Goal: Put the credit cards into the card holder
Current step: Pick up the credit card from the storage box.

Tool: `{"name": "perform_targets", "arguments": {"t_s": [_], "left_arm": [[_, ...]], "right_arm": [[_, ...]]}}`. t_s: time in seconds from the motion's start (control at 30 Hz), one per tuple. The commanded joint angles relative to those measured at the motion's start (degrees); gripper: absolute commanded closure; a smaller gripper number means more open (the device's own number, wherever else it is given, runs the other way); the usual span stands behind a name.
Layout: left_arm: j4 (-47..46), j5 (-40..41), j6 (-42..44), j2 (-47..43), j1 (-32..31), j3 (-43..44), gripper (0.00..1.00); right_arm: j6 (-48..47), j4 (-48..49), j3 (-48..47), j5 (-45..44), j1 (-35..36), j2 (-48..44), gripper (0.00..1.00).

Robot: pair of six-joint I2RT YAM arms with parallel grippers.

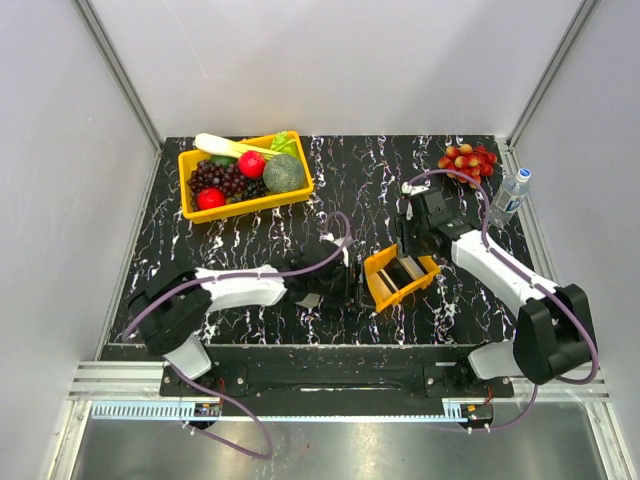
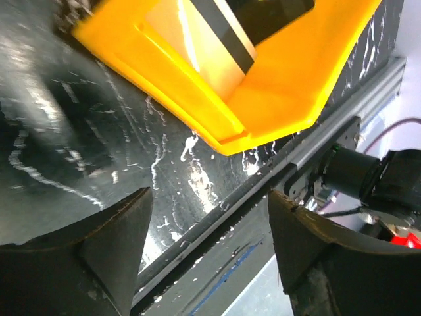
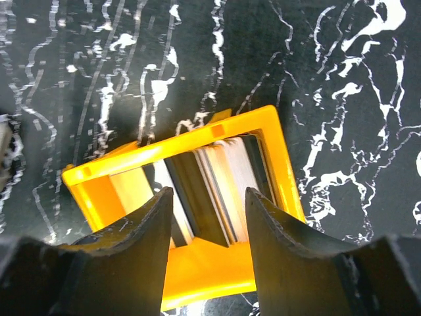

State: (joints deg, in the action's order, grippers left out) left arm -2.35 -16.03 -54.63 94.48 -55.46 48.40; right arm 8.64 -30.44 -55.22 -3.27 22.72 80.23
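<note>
The small orange tray (image 1: 400, 278) sits mid-table and holds several credit cards (image 1: 404, 268) standing on edge. In the right wrist view the cards (image 3: 223, 187), silvery, dark and tan, lean together inside the tray (image 3: 197, 141). My right gripper (image 3: 209, 197) is open and hovers just above the tray, its jaws either side of the card stack; it also shows in the top view (image 1: 411, 243). My left gripper (image 2: 207, 243) is open and empty, low over the table just left of the tray (image 2: 263, 105); it also shows in the top view (image 1: 345, 272). A tan card with a dark stripe (image 2: 217, 39) shows in the tray. The card holder is visible.
A large yellow bin (image 1: 190, 205) of fruit and vegetables stands at the back left. A bunch of red fruit (image 1: 467, 160) and a water bottle (image 1: 510, 194) are at the back right. The table's metal front rail (image 2: 309, 148) runs close by the left gripper.
</note>
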Motion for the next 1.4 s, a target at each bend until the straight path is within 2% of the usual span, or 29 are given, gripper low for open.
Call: {"name": "perform_targets", "arguments": {"t_s": [0.0,0.07,0.23,0.43,0.57,0.7,0.77,0.87,1.03,1.2,1.37], "left_arm": [[9.53,13.28,9.0,-7.11,0.97,4.32,0.22],[12.27,17.25,12.78,-7.55,2.63,6.69,0.15],[13.25,13.32,21.39,-1.06,8.52,14.69,0.16],[14.3,7.07,29.57,7.56,9.32,21.82,0.29],[14.3,6.8,30.99,9.76,9.41,23.58,0.39],[15.36,6.19,32.3,11.43,9.41,25.86,0.43],[15.1,5.58,32.31,11.35,9.41,25.69,0.43],[13.95,4.35,32.31,10.73,9.5,25.6,0.36],[14.13,2.94,32.92,12.57,9.58,27.27,0.36],[13.95,2.58,32.49,14.07,9.67,27.54,0.47],[13.86,2.5,31.08,15.65,9.67,27.45,0.66]], "right_arm": [[-1.0,-1.46,-0.24,5.81,-0.04,-3.58,0.46],[-0.12,-1.82,-0.24,7.39,-0.04,-3.76,0.46],[0.76,-1.91,0.12,11.27,-0.04,-2.71,0.46],[-0.29,-3.31,-1.55,10.21,-0.04,-0.69,0.46],[-1.61,-4.37,-3.22,7.76,-0.04,2.3,0.48],[-3.01,-4.37,-3.4,1.97,0.04,4.23,0.49],[-3.81,-4.37,-3.66,-0.24,0.13,4.68,0.49],[-4.77,-3.93,-3.67,-1.04,0.31,5.29,0.48],[-4.69,-2.53,-4.54,-2.0,1.53,8.36,0.49],[-5.39,-1.91,-4.98,-7.0,4.34,10.56,0.47],[-5.39,-1.82,-4.72,-15.0,6.46,13.64,0.45]]}}
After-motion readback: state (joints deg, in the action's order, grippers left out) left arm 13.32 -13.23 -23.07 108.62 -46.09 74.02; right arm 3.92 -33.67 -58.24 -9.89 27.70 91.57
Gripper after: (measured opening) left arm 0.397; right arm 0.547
